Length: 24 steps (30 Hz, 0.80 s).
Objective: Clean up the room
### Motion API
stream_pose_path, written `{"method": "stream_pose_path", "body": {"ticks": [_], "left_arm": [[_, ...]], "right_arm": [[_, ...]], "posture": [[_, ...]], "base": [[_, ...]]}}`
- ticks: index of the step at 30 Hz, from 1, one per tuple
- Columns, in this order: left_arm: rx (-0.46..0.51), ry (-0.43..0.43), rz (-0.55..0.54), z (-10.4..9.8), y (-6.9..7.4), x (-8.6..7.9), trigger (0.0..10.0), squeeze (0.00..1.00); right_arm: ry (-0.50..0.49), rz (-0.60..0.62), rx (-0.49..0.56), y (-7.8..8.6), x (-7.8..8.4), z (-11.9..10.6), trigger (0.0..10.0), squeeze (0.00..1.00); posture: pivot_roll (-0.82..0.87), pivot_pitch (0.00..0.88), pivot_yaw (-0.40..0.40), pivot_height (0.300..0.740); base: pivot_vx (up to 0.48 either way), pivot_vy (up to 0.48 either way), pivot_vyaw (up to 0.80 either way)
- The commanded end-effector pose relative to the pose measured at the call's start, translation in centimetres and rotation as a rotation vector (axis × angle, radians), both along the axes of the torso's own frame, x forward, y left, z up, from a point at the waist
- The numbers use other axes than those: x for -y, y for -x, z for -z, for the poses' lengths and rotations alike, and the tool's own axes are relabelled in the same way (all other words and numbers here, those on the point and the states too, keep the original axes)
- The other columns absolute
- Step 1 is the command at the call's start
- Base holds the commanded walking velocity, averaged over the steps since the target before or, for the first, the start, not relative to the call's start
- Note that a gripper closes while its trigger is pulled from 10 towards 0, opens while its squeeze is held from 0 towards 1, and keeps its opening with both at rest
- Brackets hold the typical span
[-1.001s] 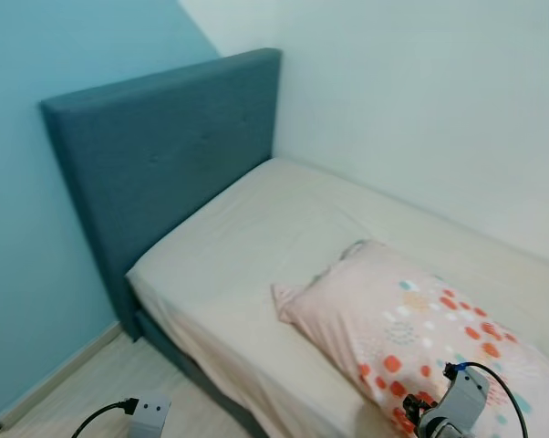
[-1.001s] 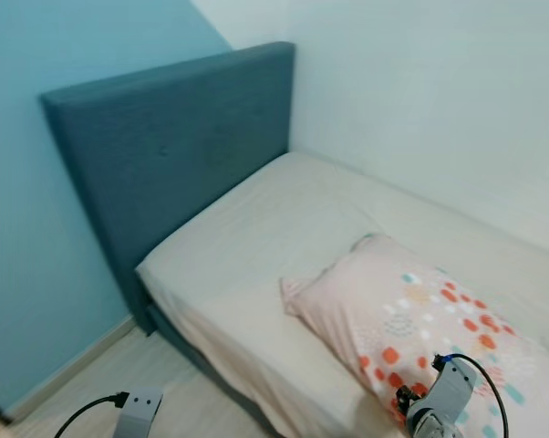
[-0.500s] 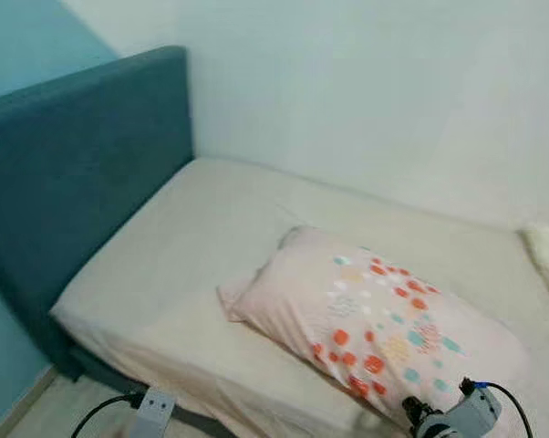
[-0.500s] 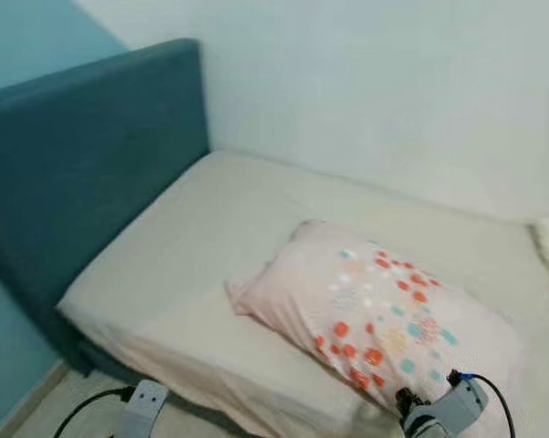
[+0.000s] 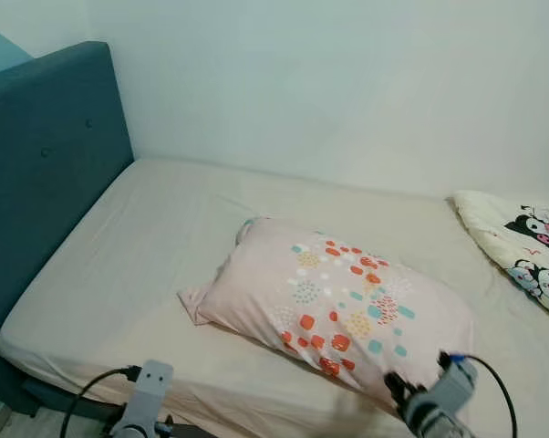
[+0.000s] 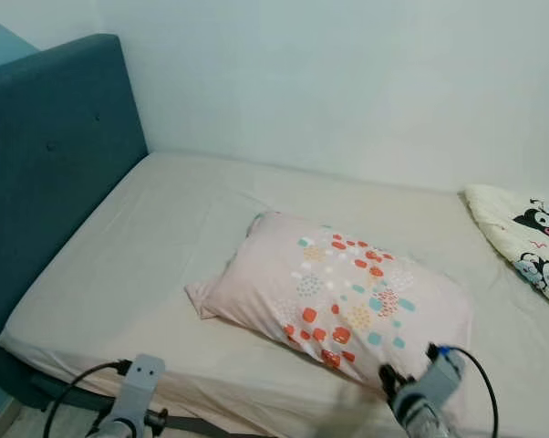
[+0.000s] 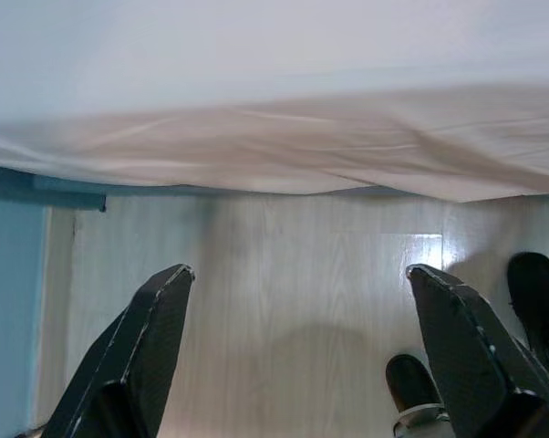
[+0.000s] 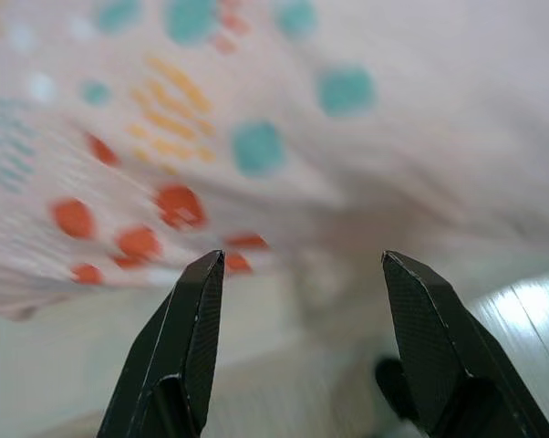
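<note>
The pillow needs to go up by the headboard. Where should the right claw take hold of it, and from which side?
Probably the near corner of the pillow, approached from the bed's front edge. That corner lies closest to the open right claw, and its flattened edge looks thin enough to pinch, unlike the puffy middle. The left claw hangs open over the floor.

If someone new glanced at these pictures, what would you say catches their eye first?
Most likely the pillow, pale pink with orange and teal dots, lying askew in the middle of the bed. Next, the blue headboard on the left, and a cartoon-print blanket on the bed at its right edge. The right hand hangs open just before the pillow's near edge.
</note>
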<state>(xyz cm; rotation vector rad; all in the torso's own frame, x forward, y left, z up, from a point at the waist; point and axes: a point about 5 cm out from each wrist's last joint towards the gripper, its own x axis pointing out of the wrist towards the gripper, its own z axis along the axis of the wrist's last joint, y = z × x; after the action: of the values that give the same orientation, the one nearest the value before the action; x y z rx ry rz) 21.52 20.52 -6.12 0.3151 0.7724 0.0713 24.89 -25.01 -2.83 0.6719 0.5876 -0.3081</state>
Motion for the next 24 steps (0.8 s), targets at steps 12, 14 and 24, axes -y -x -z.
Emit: {"method": "stream_pose_path", "body": {"ticks": [12, 14, 24], "left_arm": [[0.166, 0.032, -0.098, -2.6, -3.1, -1.3, 10.0, 0.00], [0.173, 0.049, -0.089, -2.6, -3.1, -1.2, 10.0, 0.00], [0.177, 0.056, -0.090, -2.5, -2.8, -1.4, 10.0, 0.00]], "right_arm": [[-0.020, -0.095, 0.130, -3.5, -1.8, -2.5, 10.0, 0.00], [-0.050, -0.098, 0.144, -3.8, -2.5, -2.6, 10.0, 0.00], [-0.072, -0.129, 0.154, -4.1, -3.6, -2.6, 10.0, 0.00]], "posture": [[0.00, 0.004, -0.061, 0.695], [0.01, 0.014, -0.064, 0.685], [0.02, 0.025, -0.064, 0.650]], "base": [[0.000, 0.000, 0.00], [0.000, 0.000, 0.00], [0.000, 0.000, 0.00]]}}
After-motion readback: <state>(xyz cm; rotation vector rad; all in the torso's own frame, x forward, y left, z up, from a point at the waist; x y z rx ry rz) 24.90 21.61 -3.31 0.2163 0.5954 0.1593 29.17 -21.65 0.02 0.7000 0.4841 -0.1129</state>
